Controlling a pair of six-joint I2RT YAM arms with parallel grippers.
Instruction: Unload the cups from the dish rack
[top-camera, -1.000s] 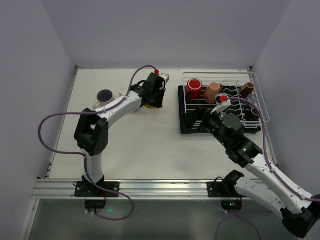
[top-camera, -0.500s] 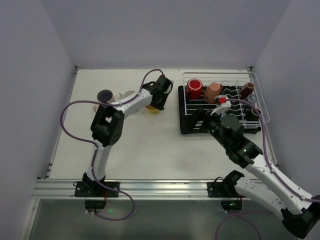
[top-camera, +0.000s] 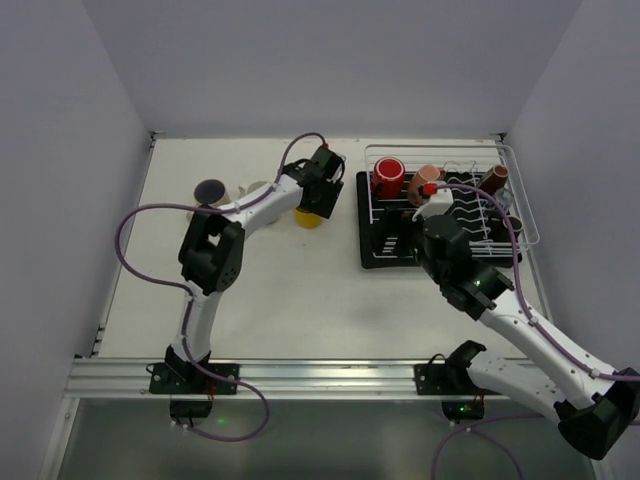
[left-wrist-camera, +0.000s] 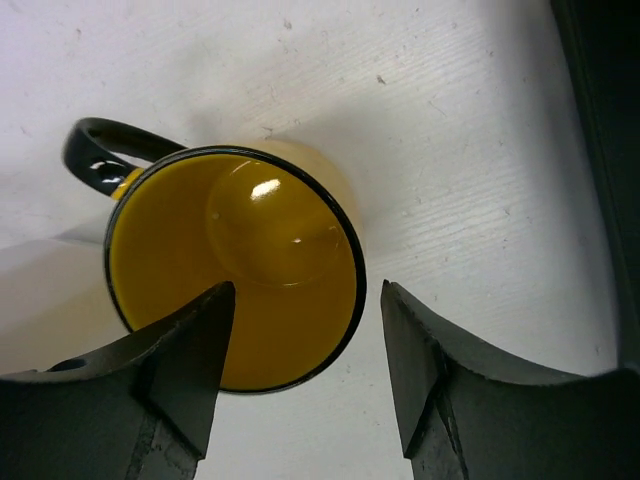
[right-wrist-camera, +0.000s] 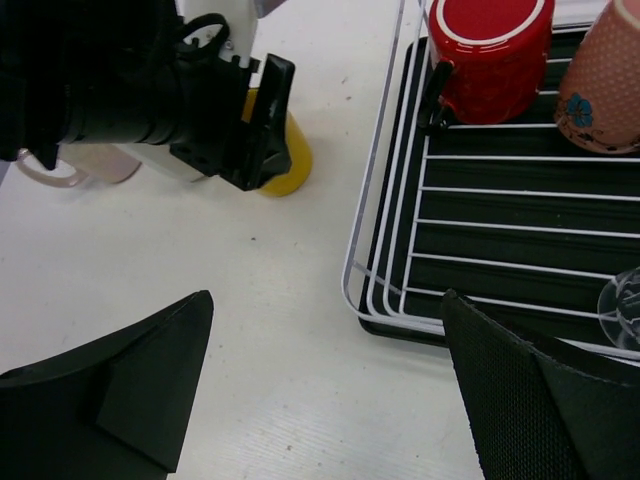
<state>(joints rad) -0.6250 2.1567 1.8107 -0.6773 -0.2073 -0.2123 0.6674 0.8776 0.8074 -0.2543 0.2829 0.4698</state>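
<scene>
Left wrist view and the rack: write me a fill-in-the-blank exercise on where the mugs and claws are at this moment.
1. The mug under the left claw is ____ with a black handle.
2. It stands upright on the ____, outside the dish rack.
3. The right claw is ____ and holds nothing.
4. The leftmost cup in the rack is ____.
Missing words: yellow; table; open; red.

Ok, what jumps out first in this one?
The bright yellow mug stands upright on the table just left of the dish rack, the left gripper open right above it. Then the red mug in the rack's far-left corner, with the right gripper open over the near-left corner.
</scene>
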